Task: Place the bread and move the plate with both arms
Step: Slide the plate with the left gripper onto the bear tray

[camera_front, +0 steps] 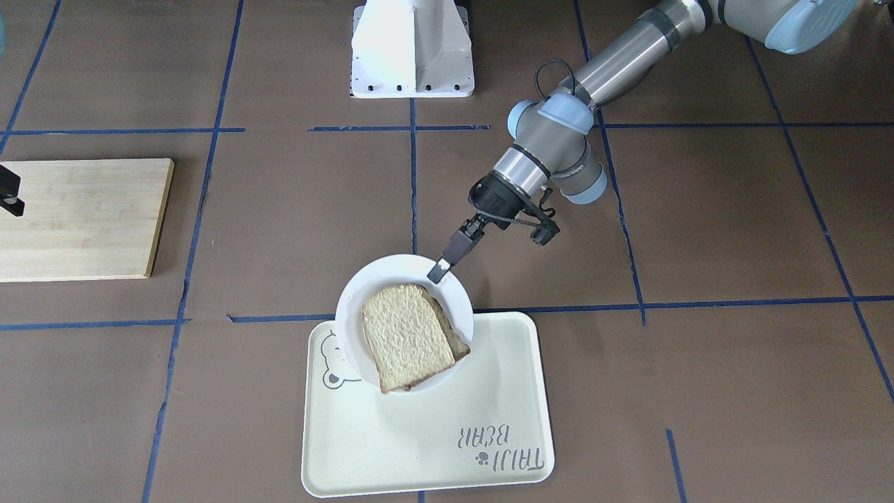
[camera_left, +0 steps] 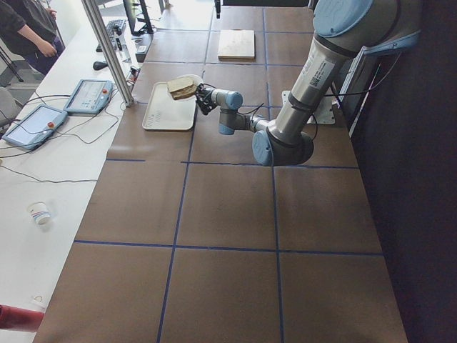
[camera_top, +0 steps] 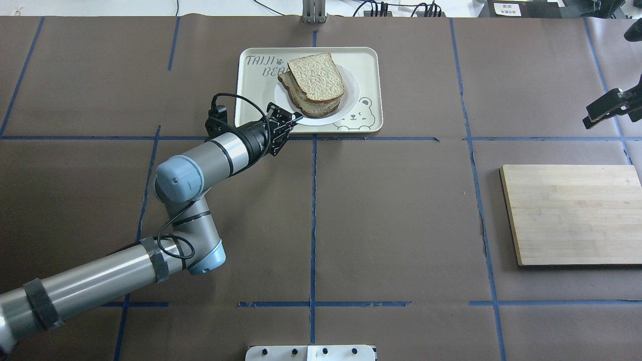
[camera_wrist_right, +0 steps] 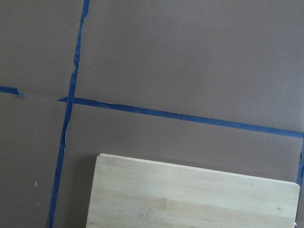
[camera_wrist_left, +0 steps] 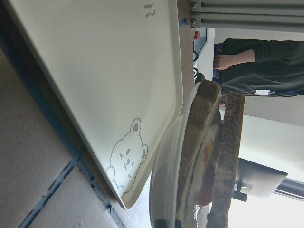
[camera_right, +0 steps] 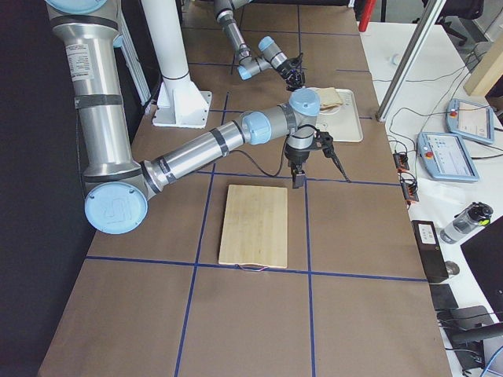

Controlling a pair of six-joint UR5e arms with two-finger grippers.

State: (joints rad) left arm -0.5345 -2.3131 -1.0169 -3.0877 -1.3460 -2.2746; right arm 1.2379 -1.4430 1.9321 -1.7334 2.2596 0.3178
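The white plate (camera_front: 357,307) carries a sandwich topped by the plain tan bread (camera_front: 407,334). My left gripper (camera_front: 438,270) is shut on the plate's rim on the robot side and holds the plate a little above the cream bear tray (camera_front: 419,433). In the overhead view the left gripper (camera_top: 295,119) pinches the plate (camera_top: 351,93) under the bread (camera_top: 316,75). The left wrist view shows the plate (camera_wrist_left: 164,190) edge-on, apart from the tray (camera_wrist_left: 104,71). My right gripper (camera_right: 321,171) hovers open and empty at the far end of the wooden board (camera_right: 255,224).
The wooden cutting board (camera_top: 572,215) lies on the robot's right, also in the right wrist view (camera_wrist_right: 190,194). One right finger (camera_top: 604,109) shows at the overhead view's edge. The white pedestal (camera_front: 412,49) stands at the back. Operators and pendants are beyond the tray side.
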